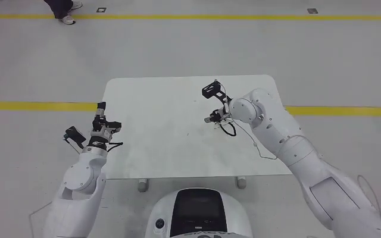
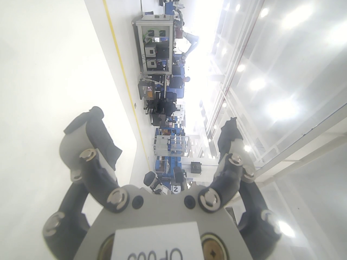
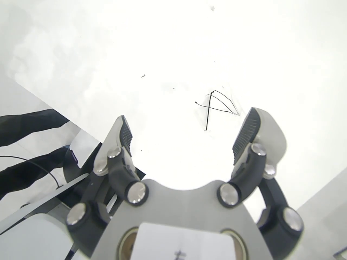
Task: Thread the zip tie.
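White table (image 1: 166, 137), pale floor (image 1: 178, 47) with a yellow line (image 1: 190, 16) behind it. Zip tie (image 3: 209, 109) lies flat on the table top just ahead of the right gripper (image 3: 187, 117), not touching it, nearer one finger than the other. It reads as thin black strands crossed in an X. The straighter strand has its long axis running roughly toward and away from the gripper. A second strand lies across it, and a third, bowed strand meets the second at one end. Can't tell if that's one tie folded over or two or three separate ties. Heads are too small to make out, so I can't say which end is the head or which way any tip points. Right gripper's fingers are spread wide with nothing between them, ribbed pads (image 3: 245, 128) facing inward. From above it hangs over the table's right-centre area, arm coming in from the right. Left gripper (image 2: 162, 116) sits at the table's left edge, well apart from the tie, fingers also spread and empty, aimed away from the robot. Past those fingers are the table edge, an equipment rack (image 2: 154, 47) and bright ceiling lights (image 2: 257, 83); glare washes out much of the detail there.
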Available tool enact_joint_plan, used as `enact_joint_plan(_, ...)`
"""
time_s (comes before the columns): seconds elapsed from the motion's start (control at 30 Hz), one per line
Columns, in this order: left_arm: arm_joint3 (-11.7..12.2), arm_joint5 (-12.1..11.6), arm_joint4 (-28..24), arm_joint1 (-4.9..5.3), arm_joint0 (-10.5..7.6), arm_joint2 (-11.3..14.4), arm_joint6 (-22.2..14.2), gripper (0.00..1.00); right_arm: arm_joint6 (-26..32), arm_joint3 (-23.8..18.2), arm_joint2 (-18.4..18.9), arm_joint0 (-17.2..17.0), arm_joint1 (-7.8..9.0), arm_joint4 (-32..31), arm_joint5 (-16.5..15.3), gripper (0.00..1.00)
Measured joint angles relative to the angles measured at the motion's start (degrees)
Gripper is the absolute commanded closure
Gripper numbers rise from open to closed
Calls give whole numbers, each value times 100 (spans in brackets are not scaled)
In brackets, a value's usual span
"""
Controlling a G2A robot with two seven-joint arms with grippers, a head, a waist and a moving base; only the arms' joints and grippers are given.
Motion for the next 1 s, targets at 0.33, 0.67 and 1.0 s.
enact_joint_plan(0.33,0,0,0,0,0,0,0,0,179,1143,-749,698,-404,-133,-111,0)
enact_joint_plan(0.67,0,0,0,0,0,0,0,0,-35,1449,-775,653,-467,-183,118,0)
enact_joint_plan(1.0,0,0,0,0,0,0,0,0,-77,1857,-929,755,-613,-172,316,0)
